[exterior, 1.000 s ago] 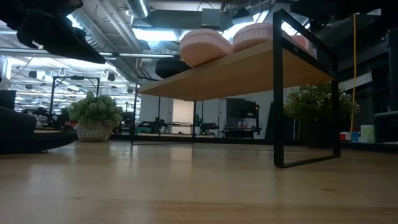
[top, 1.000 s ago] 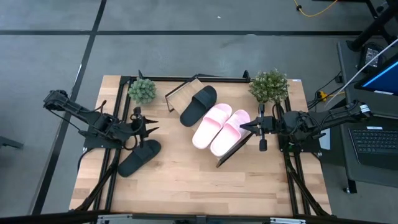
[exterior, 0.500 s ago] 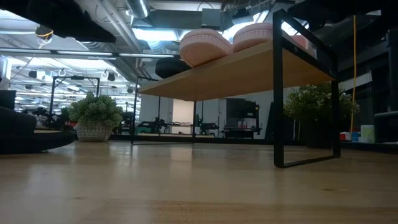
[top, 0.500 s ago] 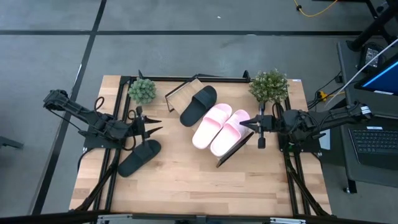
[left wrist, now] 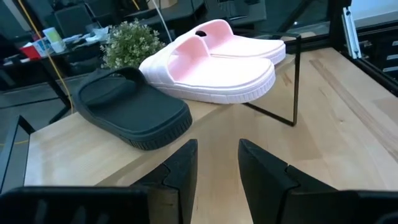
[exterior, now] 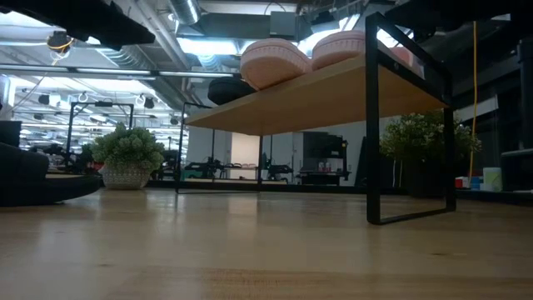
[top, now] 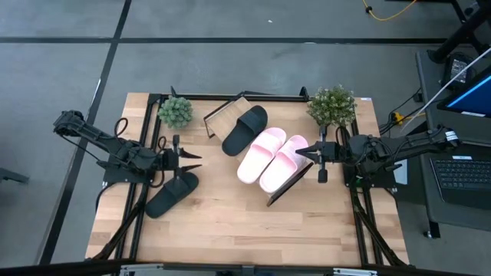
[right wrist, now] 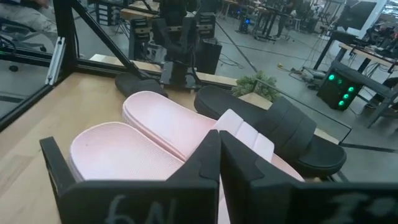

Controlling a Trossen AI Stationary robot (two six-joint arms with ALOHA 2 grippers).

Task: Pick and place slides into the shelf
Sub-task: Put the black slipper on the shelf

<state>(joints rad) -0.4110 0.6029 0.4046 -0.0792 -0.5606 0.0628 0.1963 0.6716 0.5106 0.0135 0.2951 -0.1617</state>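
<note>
Presently left hand (top: 186, 156) hovers open, empty, above the last black slide (top: 172, 194) on the tabletop (top: 230, 222), seven o'clock of the shelf (top: 222, 115). Pink pair (top: 272, 158) and black mate (top: 245, 129) already shelved. Right hand (top: 304, 156) closed, idle at three o'clock.

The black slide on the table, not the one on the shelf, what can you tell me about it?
The black slide on the table is matte black and open-toed, with one wide strap across it. It lies flat on the wooden tabletop, slanted, off the shelf where the other three slides sit. The left gripper hangs well above it, fingers open, not holding it. Nothing else touches it.
</note>
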